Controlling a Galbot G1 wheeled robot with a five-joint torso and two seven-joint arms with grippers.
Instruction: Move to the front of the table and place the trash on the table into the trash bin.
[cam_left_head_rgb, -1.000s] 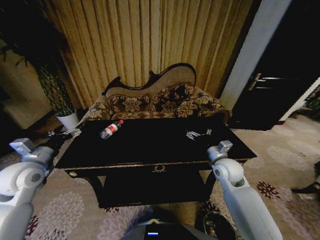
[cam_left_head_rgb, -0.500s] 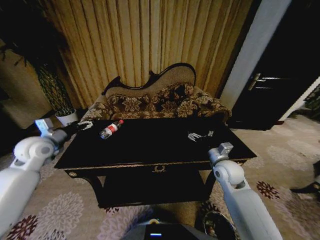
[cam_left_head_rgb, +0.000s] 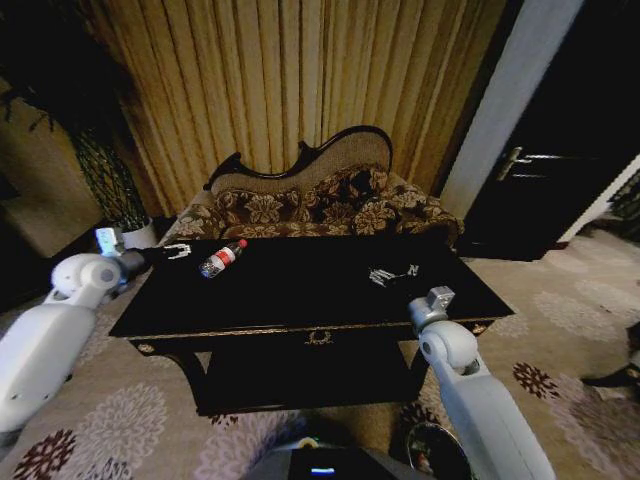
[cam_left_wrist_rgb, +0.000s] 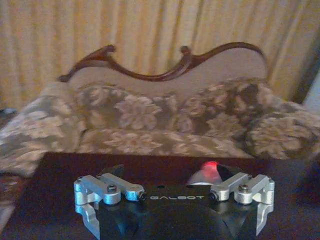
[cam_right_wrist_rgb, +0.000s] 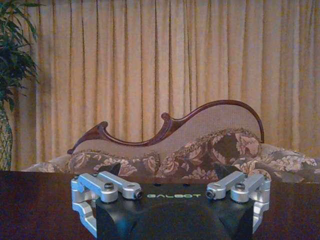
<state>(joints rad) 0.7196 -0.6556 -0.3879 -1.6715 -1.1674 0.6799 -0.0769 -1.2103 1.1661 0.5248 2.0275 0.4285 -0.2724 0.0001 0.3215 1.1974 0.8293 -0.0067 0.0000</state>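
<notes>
The black glossy table (cam_left_head_rgb: 300, 300) with a gold edge stands right in front of me. A piece of trash, a clear plastic bottle (cam_left_head_rgb: 222, 258) with a red cap, lies on its far left part. My left gripper (cam_left_head_rgb: 178, 250) hovers open just left of the bottle, whose red cap end (cam_left_wrist_rgb: 209, 168) points away from the jaws. My right gripper (cam_left_head_rgb: 392, 272) is open over the table's right part with nothing between its fingers. The trash bin (cam_left_head_rgb: 432, 448) shows as a round dark rim on the carpet at the front right, partly behind my right arm.
A patterned brown sofa (cam_left_head_rgb: 320, 205) stands directly behind the table, before tan curtains. A white plant pot (cam_left_head_rgb: 135, 238) sits off the table's far left corner. A dark door (cam_left_head_rgb: 560, 150) is at the right. Flowered carpet lies open on both sides.
My left arm has swung in and its gripper has moved right along the far left edge, closer to the bottle. The right arm has shifted slightly left. The bottle has not moved.
</notes>
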